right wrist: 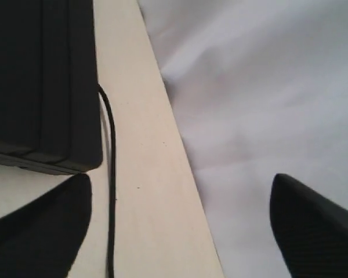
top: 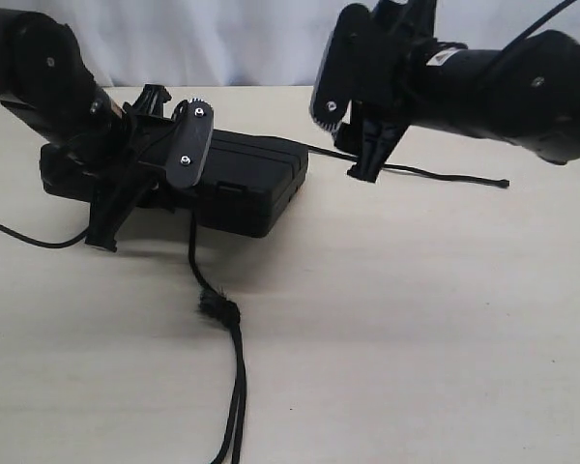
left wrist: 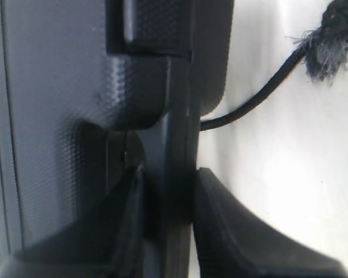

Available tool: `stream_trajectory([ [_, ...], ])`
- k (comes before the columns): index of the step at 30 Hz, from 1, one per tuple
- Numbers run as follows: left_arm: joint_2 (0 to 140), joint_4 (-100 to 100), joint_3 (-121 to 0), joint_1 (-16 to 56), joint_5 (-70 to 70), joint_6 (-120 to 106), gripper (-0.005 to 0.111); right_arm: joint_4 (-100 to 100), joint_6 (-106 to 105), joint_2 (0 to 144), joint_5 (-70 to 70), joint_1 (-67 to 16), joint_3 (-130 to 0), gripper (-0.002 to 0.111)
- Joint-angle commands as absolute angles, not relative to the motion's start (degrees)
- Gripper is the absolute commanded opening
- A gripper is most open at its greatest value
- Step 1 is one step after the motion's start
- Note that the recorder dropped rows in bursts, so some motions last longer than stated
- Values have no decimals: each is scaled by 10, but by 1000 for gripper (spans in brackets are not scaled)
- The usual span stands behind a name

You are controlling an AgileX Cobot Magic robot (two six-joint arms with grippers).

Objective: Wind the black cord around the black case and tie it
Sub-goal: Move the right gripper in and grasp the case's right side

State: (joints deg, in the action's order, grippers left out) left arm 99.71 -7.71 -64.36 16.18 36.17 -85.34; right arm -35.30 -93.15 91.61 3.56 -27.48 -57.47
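Broadly, the pale bench fills most of the exterior view, with a white cloth backdrop behind it. Two black arms come in, one from each side.

The black case is held up off the bench, left of centre and towards the back edge. The left hand is clamped on the case's front side, near its middle. In the left wrist view its two fingers press a thin edge of the case between them.

The right hand hangs above the bench just beyond the case's right end. Its fingers are spread wide apart, with nothing between them.

The black cord leaves the front of the case and runs across the bench towards the near edge. It reaches a fuzzy frayed knot, and past that a doubled part carries on out of the picture. Another stretch comes out by the case's right end and passes under the right hand. It lies along the bench to the right and ends in a small knobbed tip, well apart from the case.
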Motion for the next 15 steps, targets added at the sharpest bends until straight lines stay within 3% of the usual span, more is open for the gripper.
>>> stream_trajectory([
  [1, 983, -84, -648, 164, 333, -852, 0, -350, -938, 925, 0, -302, -578, 84],
  [15, 983, -84, -648, 164, 316, -852, 0, -266, -940, 940, -153, -333, -577, 84],
])
